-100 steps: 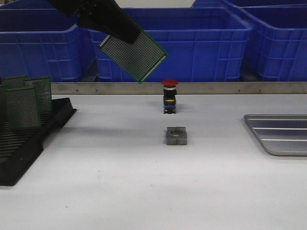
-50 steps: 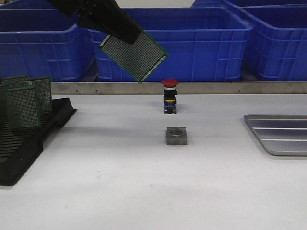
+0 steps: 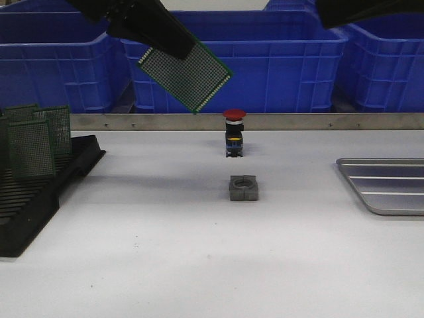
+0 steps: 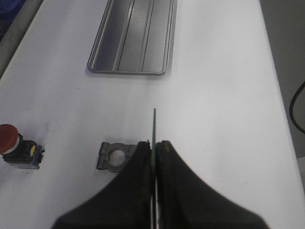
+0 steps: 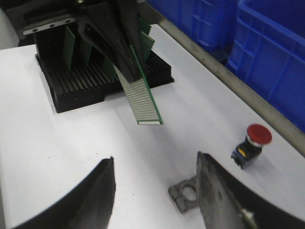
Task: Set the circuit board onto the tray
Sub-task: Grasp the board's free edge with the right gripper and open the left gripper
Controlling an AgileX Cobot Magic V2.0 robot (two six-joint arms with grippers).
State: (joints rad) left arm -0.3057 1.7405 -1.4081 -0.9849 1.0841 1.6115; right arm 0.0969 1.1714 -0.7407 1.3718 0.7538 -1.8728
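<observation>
High over the table's left-centre, my left gripper (image 3: pixel 173 48) is shut on a green perforated circuit board (image 3: pixel 189 74), which hangs tilted in the air. The left wrist view shows that board (image 4: pixel 154 125) edge-on between the closed fingers (image 4: pixel 143 157). The silver ridged tray (image 3: pixel 387 184) lies flat at the table's right edge, seen also in the left wrist view (image 4: pixel 131 43). My right gripper (image 5: pixel 155 157) is open with nothing between its fingers, high at the upper right (image 3: pixel 358 10). It looks toward the held board (image 5: pixel 140 98).
A black slotted rack (image 3: pixel 33 192) at the left holds more green boards (image 3: pixel 32 147). A red-capped push button (image 3: pixel 234 132) and a grey metal clamp block (image 3: pixel 243 187) stand mid-table. Blue bins (image 3: pixel 285 59) line the back behind a metal rail.
The right arm has come into the front view at the upper right. The left gripper and its board have barely shifted.
</observation>
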